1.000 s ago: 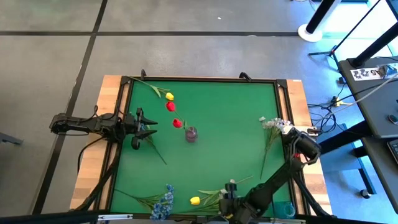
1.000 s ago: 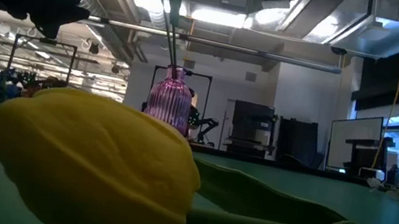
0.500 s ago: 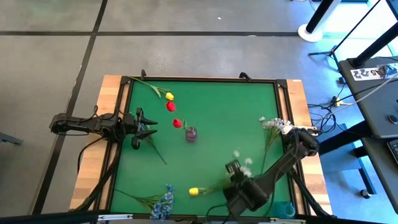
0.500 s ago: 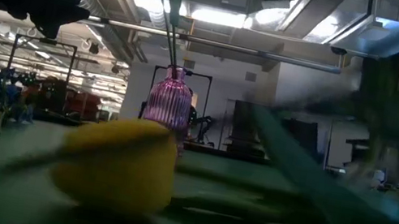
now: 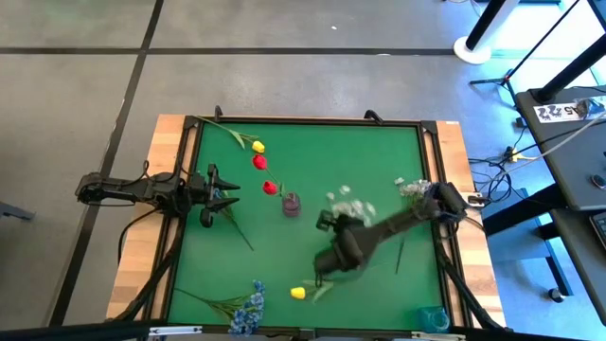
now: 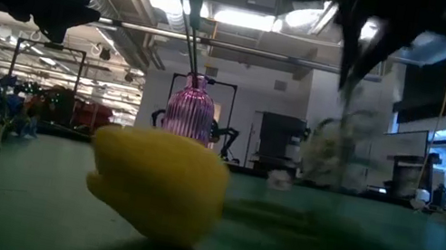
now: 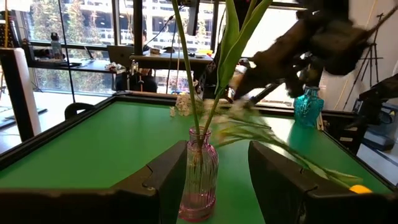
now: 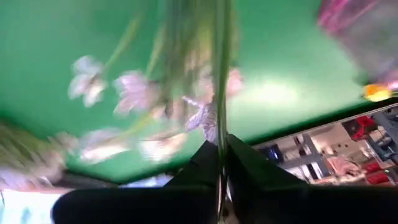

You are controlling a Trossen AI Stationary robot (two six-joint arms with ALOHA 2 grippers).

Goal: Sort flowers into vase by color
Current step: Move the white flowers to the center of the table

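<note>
holding: right gripper (image 8: pixel 222 163) clenches a white spray (image 5: pixel 348 202) by its stem, lifted to carry.
vase (image 5: pixel 291 204): keeps red tulips (image 5: pixel 264 175).
left gripper (image 5: pixel 230 194): released, waiting.

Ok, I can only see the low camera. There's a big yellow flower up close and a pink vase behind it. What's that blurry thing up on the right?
Observer: That's the right pincer, shut on the stem of a white flower spray. It holds the spray above the green mat, near the pink vase.
Operator: What about the other arm?
Observer: The left pincer is open at the mat's left edge, pointing at the vase.
Operator: How many red flowers are in the vase?
Observer: Two red tulips, seen from above.
</note>
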